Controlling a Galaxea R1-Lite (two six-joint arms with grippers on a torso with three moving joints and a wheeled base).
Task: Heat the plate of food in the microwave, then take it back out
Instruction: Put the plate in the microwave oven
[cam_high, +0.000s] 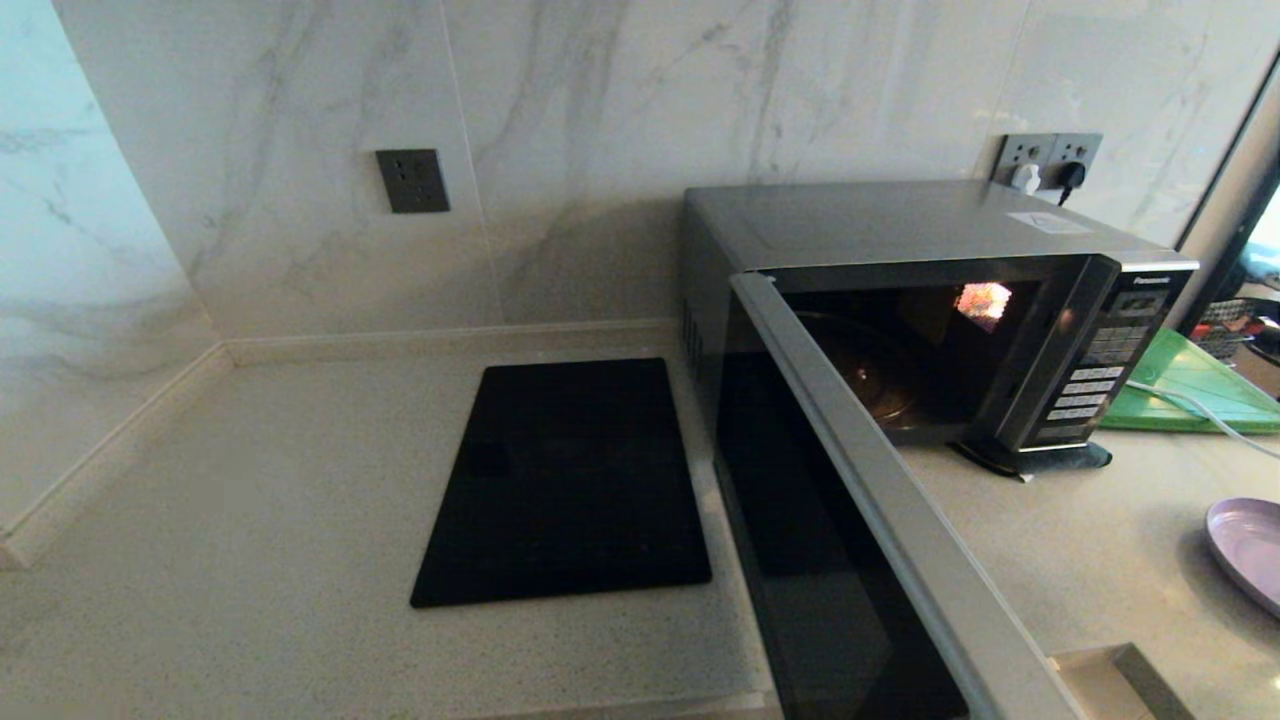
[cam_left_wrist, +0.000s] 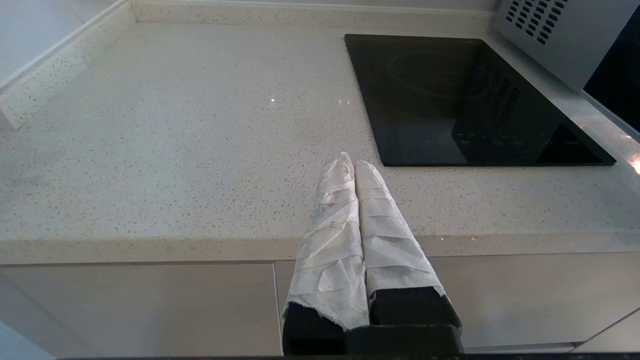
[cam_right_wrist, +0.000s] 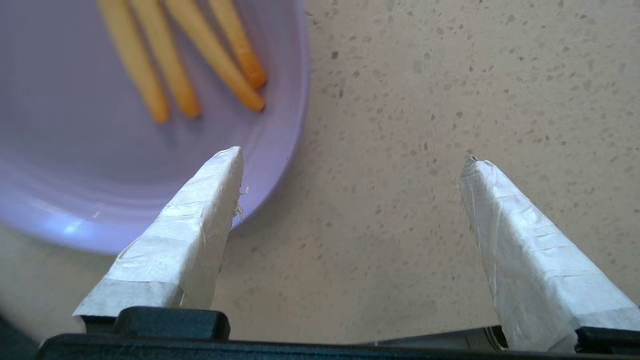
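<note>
The silver-grey microwave (cam_high: 900, 220) stands on the counter with its black glass door (cam_high: 840, 560) swung wide open towards me and its lit cavity (cam_high: 900, 370) empty. The lavender plate of food (cam_high: 1250, 548) lies on the counter at the far right edge of the head view. In the right wrist view the plate (cam_right_wrist: 100, 165) holds several golden fries (cam_right_wrist: 190, 55). My right gripper (cam_right_wrist: 350, 160) is open just above the counter, one finger over the plate's rim, nothing held. My left gripper (cam_left_wrist: 352, 162) is shut and empty near the counter's front edge, left of the cooktop.
A flat black glass cooktop (cam_high: 565, 480) is set into the counter left of the microwave. A green cutting board (cam_high: 1190, 385) with a white cable lies behind the plate. Wall sockets (cam_high: 1050, 155) sit above the microwave. A sink corner (cam_high: 1120, 680) shows at the front right.
</note>
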